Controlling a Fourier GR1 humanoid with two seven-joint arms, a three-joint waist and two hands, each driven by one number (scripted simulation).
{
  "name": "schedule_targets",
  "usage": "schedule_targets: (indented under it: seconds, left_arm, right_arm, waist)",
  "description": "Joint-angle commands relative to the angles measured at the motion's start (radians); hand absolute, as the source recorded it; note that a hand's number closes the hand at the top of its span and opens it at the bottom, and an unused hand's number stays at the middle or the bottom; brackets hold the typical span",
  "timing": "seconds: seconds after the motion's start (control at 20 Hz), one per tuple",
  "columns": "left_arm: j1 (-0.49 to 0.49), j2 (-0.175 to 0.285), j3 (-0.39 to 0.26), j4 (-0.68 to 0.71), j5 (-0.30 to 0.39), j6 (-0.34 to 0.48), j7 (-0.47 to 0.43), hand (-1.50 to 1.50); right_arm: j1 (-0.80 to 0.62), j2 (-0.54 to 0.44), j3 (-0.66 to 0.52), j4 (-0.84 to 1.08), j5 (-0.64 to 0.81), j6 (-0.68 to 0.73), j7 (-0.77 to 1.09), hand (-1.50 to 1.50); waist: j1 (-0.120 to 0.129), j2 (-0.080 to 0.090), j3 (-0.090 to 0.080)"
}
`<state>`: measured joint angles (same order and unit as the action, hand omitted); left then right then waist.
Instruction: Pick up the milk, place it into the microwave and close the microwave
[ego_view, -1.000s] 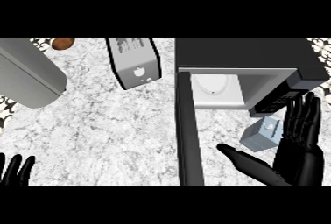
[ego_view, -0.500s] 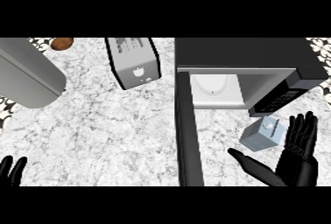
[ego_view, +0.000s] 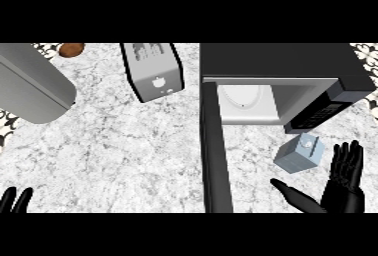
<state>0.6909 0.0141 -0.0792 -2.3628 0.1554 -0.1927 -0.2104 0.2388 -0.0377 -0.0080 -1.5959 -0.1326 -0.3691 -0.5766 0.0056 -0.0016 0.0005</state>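
One spread, empty right hand (ego_view: 344, 192) hovers just beside the milk (ego_view: 299, 156), seemingly so we can grasp it.

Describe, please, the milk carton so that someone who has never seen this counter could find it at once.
Find the black microwave at the upper right, its door swung open toward the robot. On the marble counter, just in front of its control panel, sits the milk carton, near the open right hand. It is the only small pale-blue box; the toaster is bigger and grey.
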Motion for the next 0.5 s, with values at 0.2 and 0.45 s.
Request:
schedule_targets:
  seconds: [0.2,0.45]
  left_arm:
    - [0.066,-0.013,-0.076,-0.049,-0.051,0.003,-0.014,-1.5]
    - [0.037,-0.013,-0.048,0.002,-0.038,-0.013,-0.034,-1.5]
  right_arm:
    - [-0.033,-0.011,-0.021,0.088,0.018,0.037,-0.062,-1.5]
    - [-0.126,0.002,-0.056,0.226,0.012,0.04,-0.111,-1.5]
  waist:
    - [0.002,0.0,0.0]
    - [0.003,0.0,0.0]
